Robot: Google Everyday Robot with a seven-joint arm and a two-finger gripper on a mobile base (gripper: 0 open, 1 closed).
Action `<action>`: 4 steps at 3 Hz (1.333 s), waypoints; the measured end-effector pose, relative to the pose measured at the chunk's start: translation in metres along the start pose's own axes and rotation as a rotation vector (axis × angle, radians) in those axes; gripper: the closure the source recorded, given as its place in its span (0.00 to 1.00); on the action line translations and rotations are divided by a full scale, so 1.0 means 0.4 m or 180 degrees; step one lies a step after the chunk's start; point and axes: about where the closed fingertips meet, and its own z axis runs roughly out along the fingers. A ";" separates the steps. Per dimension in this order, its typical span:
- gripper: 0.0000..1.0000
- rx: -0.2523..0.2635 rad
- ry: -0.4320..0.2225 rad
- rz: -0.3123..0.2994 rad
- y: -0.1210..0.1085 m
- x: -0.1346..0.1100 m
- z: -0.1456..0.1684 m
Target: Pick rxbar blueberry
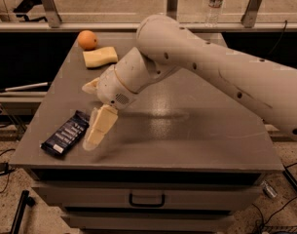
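The rxbar blueberry (65,133), a flat dark navy wrapper with white lettering, lies at the front left of the grey table (196,135). My gripper (88,116) hangs low over the table just right of the bar, with the white arm reaching in from the right. One cream finger (98,128) points down and rests right beside the bar's right edge. The other finger (90,86) shows farther back, apart from the first. The gripper is open and holds nothing.
A round orange (87,39) and a pale yellow sponge (100,56) sit at the table's back left corner. A drawer with a handle (146,199) is below the table top. A water bottle (215,3) stands on the ledge behind.
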 end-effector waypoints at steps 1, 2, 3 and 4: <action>0.00 -0.0037 -0.0058 -0.0042 0.003 -0.001 0.024; 0.00 -0.0110 -0.0093 -0.0076 0.012 -0.010 0.048; 0.15 -0.0120 -0.0092 -0.0083 0.015 -0.013 0.051; 0.39 -0.0129 -0.0091 -0.0090 0.017 -0.015 0.054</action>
